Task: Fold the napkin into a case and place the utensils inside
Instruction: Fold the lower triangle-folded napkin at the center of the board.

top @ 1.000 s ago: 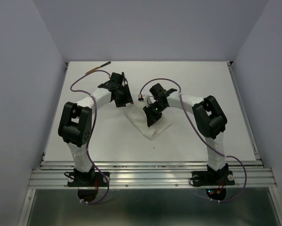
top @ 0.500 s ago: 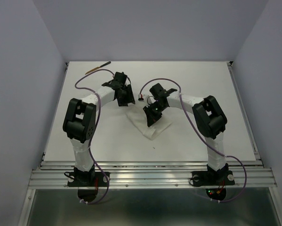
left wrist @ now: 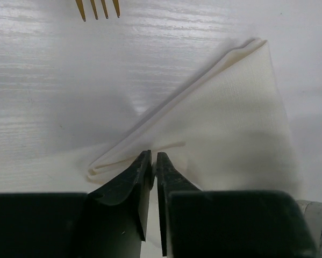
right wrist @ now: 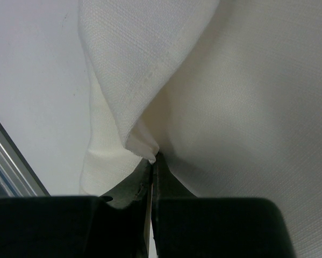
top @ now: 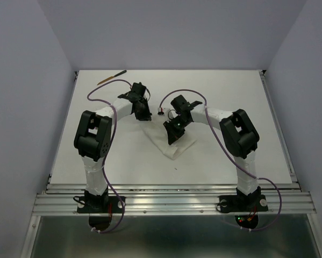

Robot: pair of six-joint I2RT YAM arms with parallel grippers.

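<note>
Broadly, the white table (top: 230, 107) fills the middle of the top view, with grey walls around it and a metal rail along its lower edge. From the bottom of that frame the left arm (top: 91, 140) and the right arm (top: 238, 134) rise and bend inward, so that their wrists almost meet at the centre.

Between them lies the napkin (top: 174, 148), folded to a rough triangle whose point faces the lower middle of the frame, just under the right wrist. In the left wrist view it spreads across the right half of the picture as a layered cream wedge, its folded edge running from upper right down to lower centre.

The left gripper (left wrist: 153, 156) sits at the bottom centre of its own view, its jaws drawn to a narrow slit, tips right at the napkin's folded edge; whether any cloth sits between them I cannot tell. The right gripper (right wrist: 152, 161) is closed tight on a corner of the napkin, and a flap of cloth rises from the pinch toward the upper left of that frame.

A purple cable (top: 101, 99) loops beside each arm. A brown wooden utensil (top: 111, 78) with a dark end lies at the table's upper left, well apart from the napkin. Golden fork tines (left wrist: 99, 8) show at the top edge of the left wrist view, clear of the cloth.
</note>
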